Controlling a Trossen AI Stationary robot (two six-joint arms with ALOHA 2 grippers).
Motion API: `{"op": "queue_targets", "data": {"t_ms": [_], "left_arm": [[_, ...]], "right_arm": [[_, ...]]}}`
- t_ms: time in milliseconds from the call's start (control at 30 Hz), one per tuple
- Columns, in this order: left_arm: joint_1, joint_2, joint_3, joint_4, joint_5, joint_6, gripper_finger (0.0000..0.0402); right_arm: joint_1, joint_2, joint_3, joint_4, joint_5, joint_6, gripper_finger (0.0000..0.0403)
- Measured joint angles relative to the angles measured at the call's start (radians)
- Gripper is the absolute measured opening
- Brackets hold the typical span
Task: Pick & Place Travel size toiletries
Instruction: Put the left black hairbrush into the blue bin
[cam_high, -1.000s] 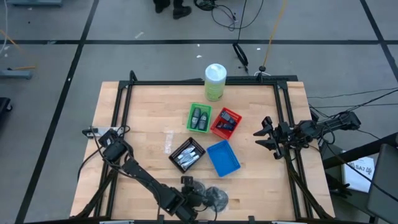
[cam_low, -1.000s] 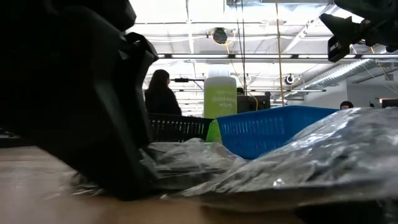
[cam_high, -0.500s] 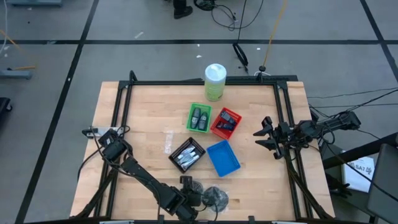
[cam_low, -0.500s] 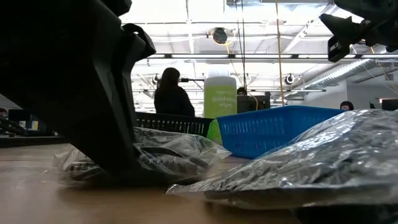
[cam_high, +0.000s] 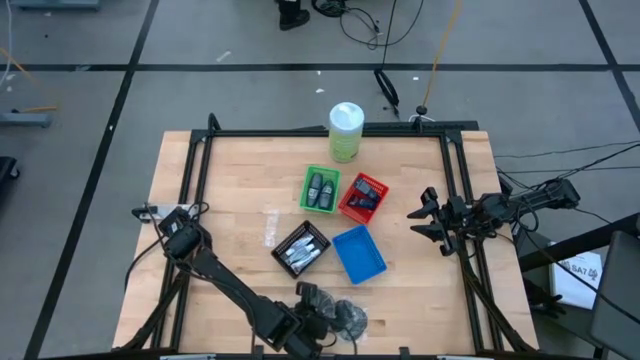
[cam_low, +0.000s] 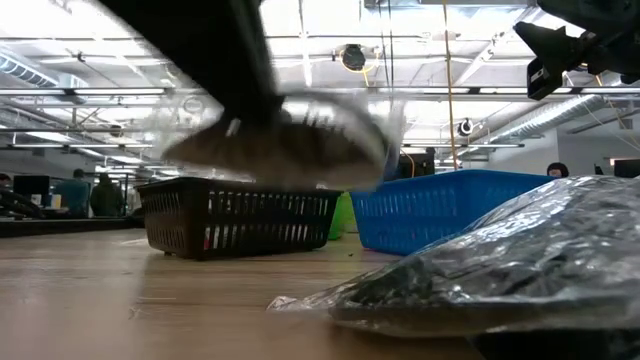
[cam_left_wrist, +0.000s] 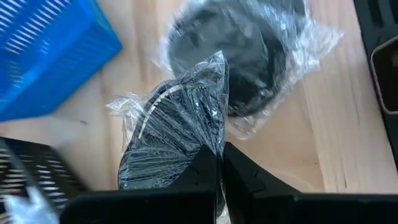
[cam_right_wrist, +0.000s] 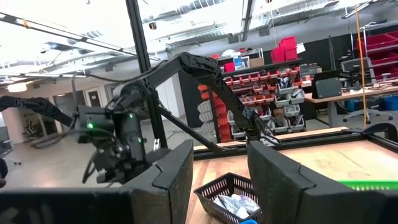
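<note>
Pinching the plastic wrap of a grey round disc (cam_left_wrist: 171, 140), the left gripper (cam_left_wrist: 219, 163) holds it clear of the table near the front edge (likely bound for the blue tray (cam_high: 358, 253)); the right gripper (cam_high: 424, 220) waits spread apart at the right rail.

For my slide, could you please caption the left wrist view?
Left end effector lifts a bagged disc above another beside the blue tray.

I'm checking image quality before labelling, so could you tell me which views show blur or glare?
Low view: the lifted bagged disc is motion-smeared, and the near bagged disc is soft. Left wrist view: plastic wrap glints on the disc held by the left tool; the black tray is streaked. High view: sharp. Right wrist view: bright ceiling, right tool dark.
</note>
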Motion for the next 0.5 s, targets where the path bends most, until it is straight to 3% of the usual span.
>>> {"op": "queue_targets", "data": {"t_ms": [200, 500], "left_arm": [[0.008, -0.002, 0.136, -0.106, -0.057, 0.067, 0.0001], [0.078, -0.003, 0.291, -0.114, -0.109, 0.34, 0.0001]], "right_arm": [[0.0, 0.0, 0.0, 0.0, 0.001, 0.0, 0.0141], [0.0, 0.0, 0.0, 0.0, 0.002, 0.0, 0.0141]]}}
